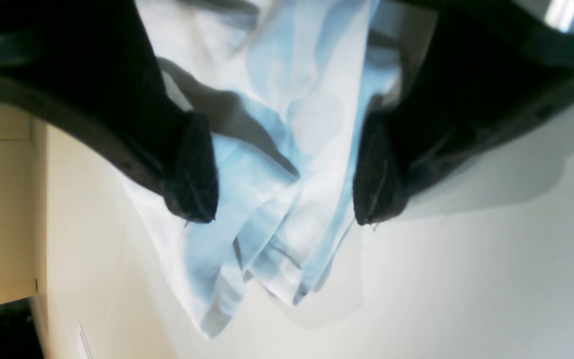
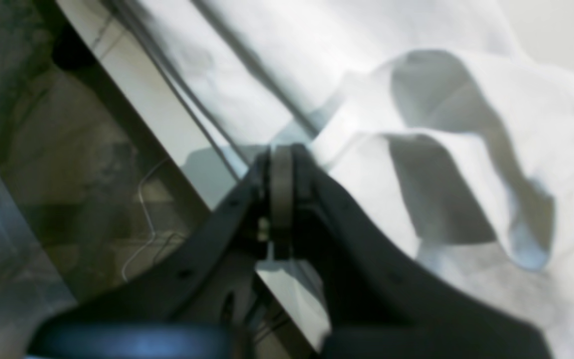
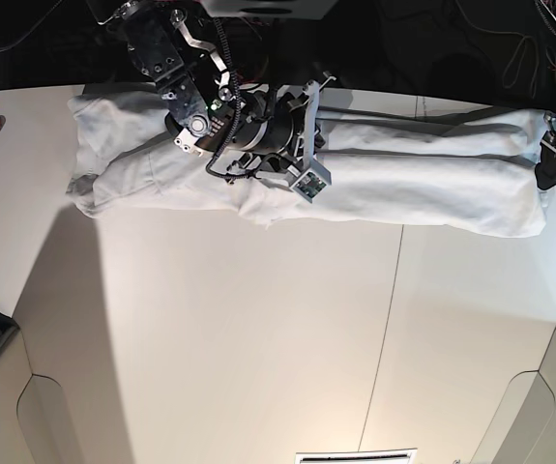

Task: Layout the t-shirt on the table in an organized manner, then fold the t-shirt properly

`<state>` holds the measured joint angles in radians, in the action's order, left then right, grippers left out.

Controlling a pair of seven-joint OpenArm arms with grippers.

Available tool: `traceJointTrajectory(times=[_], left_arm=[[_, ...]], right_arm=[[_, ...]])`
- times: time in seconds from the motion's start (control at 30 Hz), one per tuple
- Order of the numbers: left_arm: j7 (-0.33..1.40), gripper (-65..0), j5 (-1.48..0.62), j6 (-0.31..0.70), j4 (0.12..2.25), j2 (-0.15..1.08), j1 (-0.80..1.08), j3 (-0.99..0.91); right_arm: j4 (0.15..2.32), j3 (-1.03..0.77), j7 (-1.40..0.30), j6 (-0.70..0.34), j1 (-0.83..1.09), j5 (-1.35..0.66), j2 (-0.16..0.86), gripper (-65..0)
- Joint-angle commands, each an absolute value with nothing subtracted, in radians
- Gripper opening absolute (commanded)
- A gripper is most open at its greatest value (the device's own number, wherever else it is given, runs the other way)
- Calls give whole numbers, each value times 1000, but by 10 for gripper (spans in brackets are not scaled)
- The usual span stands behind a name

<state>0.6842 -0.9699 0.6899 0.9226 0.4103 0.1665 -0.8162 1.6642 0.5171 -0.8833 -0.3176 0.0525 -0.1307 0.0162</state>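
Left gripper (image 1: 287, 169) gapes wide, black fingers (image 1: 195, 169) straddling bunched folds of the plain white cotton t-shirt (image 3: 403, 184). Right gripper (image 2: 281, 189) is clenched tight beside rumpled cloth, gripping nothing visible. The shirt stretches in a long band along the matte white table's (image 3: 258, 348) far edge.

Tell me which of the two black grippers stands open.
The left gripper: its jaws stand wide apart over the plain white cotton t-shirt; the right gripper is shut.
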Motion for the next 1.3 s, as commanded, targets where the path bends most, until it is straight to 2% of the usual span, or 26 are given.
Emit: traceJointTrajectory(times=[0.0, 0.2, 0.57, 0.6, 0.63, 0.7, 0.77, 0.8, 1.07, 1.27], left_arm=[[711, -182, -989, 698, 934, 426, 164, -797], [732, -182, -1036, 698, 934, 406, 163, -698], [757, -196, -1124, 698, 935, 382, 163, -694], [762, -236, -1136, 698, 936, 383, 163, -694], [771, -303, -1151, 698, 937, 382, 163, -694], [794, -489, -1192, 698, 938, 382, 163, -694], [812, -631, -1234, 698, 938, 382, 163, -694], [822, -650, -1258, 698, 938, 382, 163, -694], [970, -650, -1427, 698, 1005, 382, 164, -695], [1110, -650, -1484, 698, 1176, 373, 165, -695]], right_arm=[[1681, 517, -864, -321, 42, -139, 8, -650], [1681, 517, -863, -321, 42, -138, 8, -650], [1681, 517, -863, -321, 42, -138, 8, -650], [1681, 517, -863, -321, 42, -138, 8, -650], [1681, 517, -863, -321, 42, -138, 8, -650], [1681, 517, -857, -321, 42, -138, 8, -650], [1681, 517, -852, -321, 42, -138, 8, -650], [1681, 517, -852, -321, 42, -138, 8, -650], [1710, 515, -839, -317, 18, -138, 8, -650], [1890, 434, -885, -301, 12, -103, 8, -650]])
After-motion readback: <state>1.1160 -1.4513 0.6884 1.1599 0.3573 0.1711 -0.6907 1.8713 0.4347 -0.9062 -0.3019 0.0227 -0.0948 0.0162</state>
